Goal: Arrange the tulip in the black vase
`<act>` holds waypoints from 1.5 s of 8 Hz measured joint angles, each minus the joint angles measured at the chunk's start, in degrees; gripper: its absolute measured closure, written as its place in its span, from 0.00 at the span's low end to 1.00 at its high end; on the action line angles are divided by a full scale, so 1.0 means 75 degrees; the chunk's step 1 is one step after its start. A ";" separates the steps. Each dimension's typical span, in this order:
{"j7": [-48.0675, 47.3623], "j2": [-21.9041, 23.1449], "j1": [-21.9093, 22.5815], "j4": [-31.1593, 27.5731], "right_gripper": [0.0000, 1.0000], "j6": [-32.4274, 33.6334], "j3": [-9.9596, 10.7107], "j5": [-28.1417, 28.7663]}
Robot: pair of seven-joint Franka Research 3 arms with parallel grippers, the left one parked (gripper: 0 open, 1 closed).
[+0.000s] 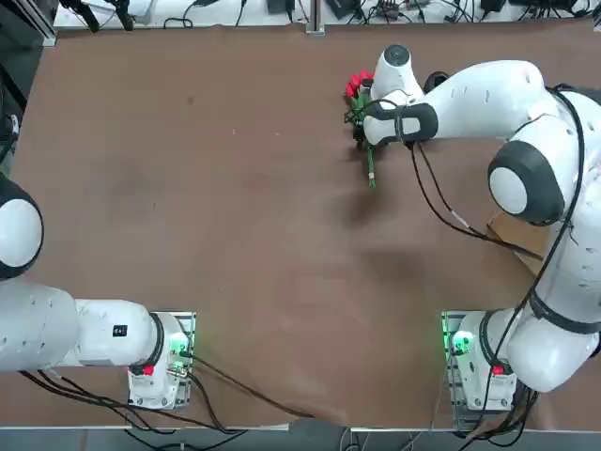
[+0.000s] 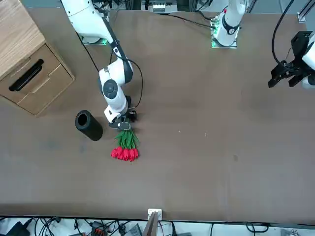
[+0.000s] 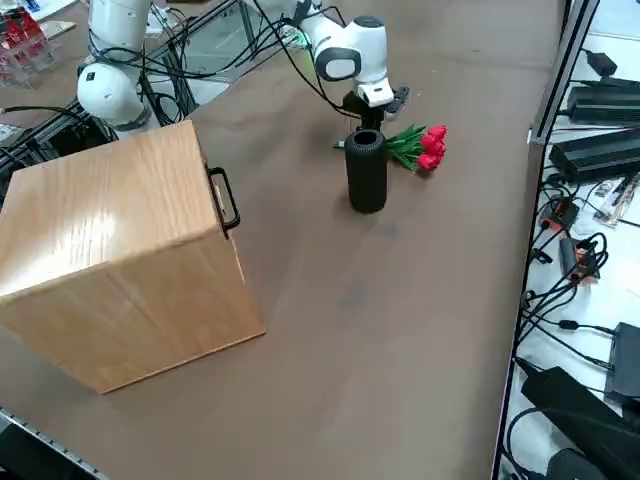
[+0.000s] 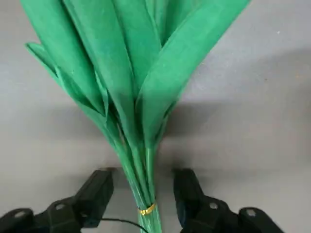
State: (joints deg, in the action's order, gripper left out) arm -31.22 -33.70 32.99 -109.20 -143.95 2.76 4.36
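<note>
Red tulip (image 2: 126,145) bunch lies flat on the brown table (image 1: 207,188), blooms toward the far edge from my bases, stems pointing back at me. My right gripper (image 4: 143,194) is down over the stem end: the two black fingers (image 4: 95,191) stand one on each side of the bundled stems, with a gap showing between each pad and the stems, so the jaws are apart and nothing is gripped. A thin gold band (image 4: 147,209) ties the stems just between the fingers; green leaves fan out beyond it.

Black vase (image 3: 366,171) stands upright on the table, mouth up, just beside the tulip on my right-hand side, apart from it. From the front, the vase (image 2: 88,126) sits near my wrist. Wooden drawer cabinet (image 3: 120,250) rests further along the table's right side, well apart from the vase.
</note>
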 joint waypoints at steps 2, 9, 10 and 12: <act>0.0000 -0.0021 0.0000 0.0001 0.43 0.0003 0.0008 -0.0001; 0.0000 0.0142 0.0043 0.0149 0.86 -0.0014 0.0018 0.0000; 0.0000 0.0326 0.0043 0.0184 0.86 0.0045 0.0019 0.0000; -0.0029 0.0785 0.0057 0.0202 0.88 0.0325 0.0019 -0.0001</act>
State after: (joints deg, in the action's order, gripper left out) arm -31.44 -27.82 33.42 -107.69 -141.51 2.90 4.35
